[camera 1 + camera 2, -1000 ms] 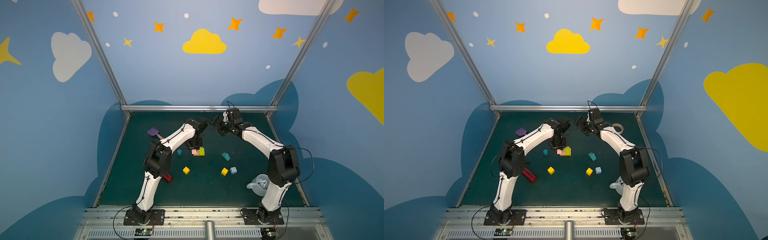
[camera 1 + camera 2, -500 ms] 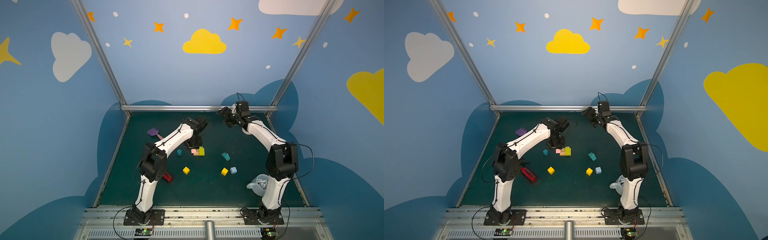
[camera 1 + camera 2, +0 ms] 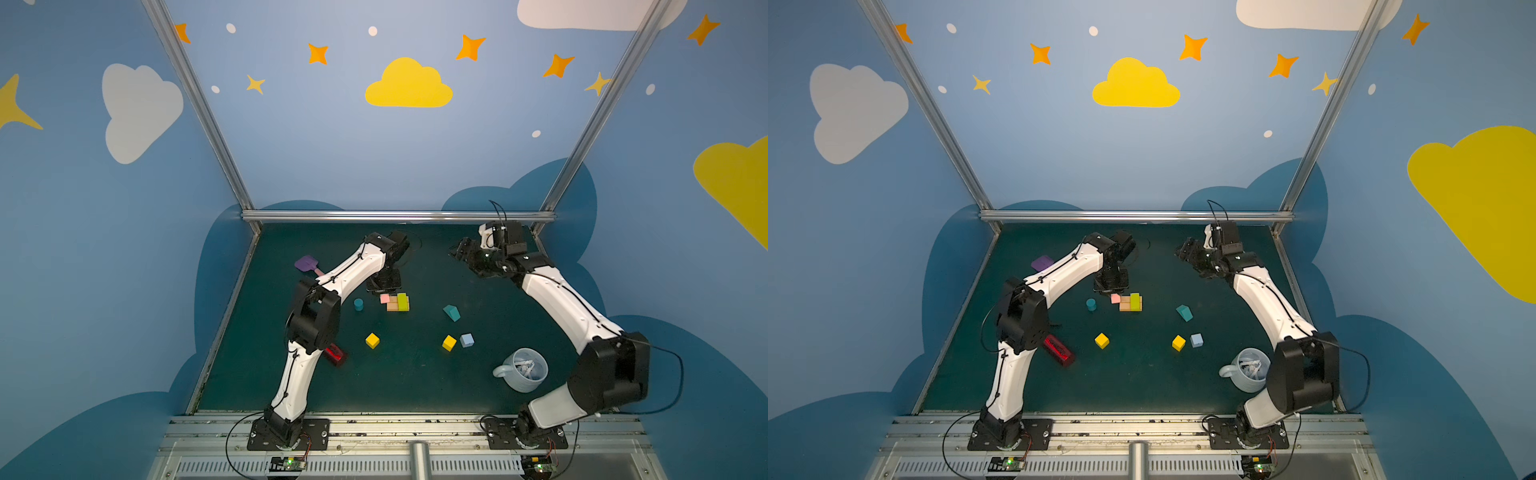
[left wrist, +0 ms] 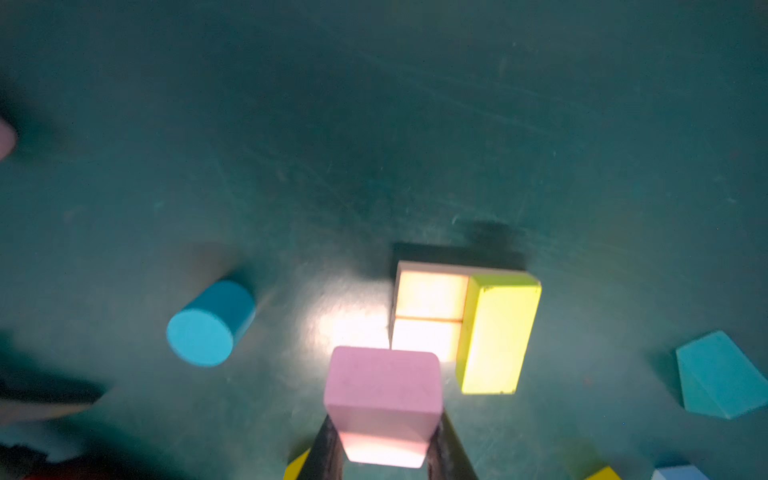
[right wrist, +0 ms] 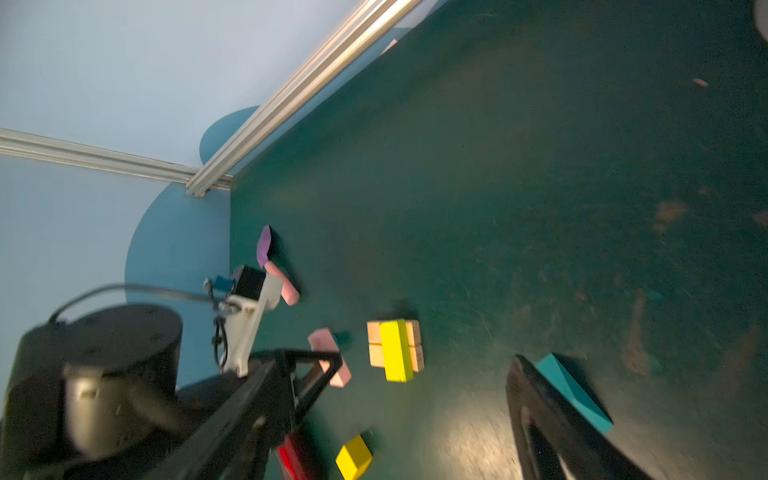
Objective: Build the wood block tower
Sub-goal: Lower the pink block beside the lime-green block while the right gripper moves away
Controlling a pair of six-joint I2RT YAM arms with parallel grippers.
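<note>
In both top views my right claw has backed off to the right, clearing the tan bars and lime slab on the table. Left wrist view: left claw pinches the pink slab just beside those bars; I judge placing it comes next. Right wrist view: right claw gapes wide, empty.

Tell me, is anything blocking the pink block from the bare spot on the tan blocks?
Nothing visible. The left claw holds the pink block beside the tan blocks; the lime block covers only one side of them.
</note>
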